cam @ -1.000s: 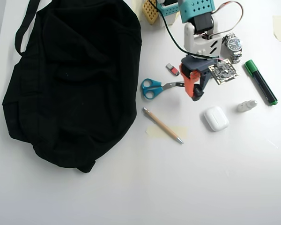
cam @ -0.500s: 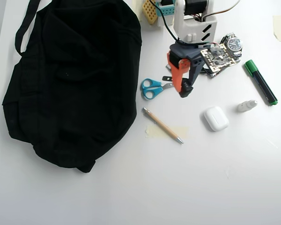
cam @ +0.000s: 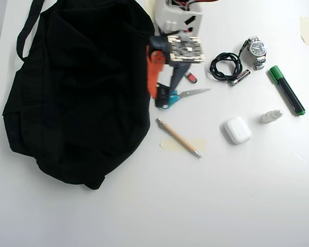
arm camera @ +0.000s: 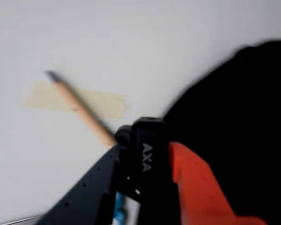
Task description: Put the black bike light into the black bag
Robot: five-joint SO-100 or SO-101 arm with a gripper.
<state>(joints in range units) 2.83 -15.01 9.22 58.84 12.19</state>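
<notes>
Your hand (arm camera: 147,180) is clamping the black bike light (arm camera: 147,154) between its orange and dark fingers, hovering at the right edge of the black bag (cam: 77,87) in the overhead view. Scissors (cam: 183,94) are lying right beneath it, the pencil (cam: 178,137) and tape patch just beyond on the tabletop (cam: 221,195).

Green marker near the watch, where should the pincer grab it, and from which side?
Take the green marker mid-barrel from above, jaws closing across its narrow width: it lies flat and slanted, long sides free, watch well clear.
</notes>
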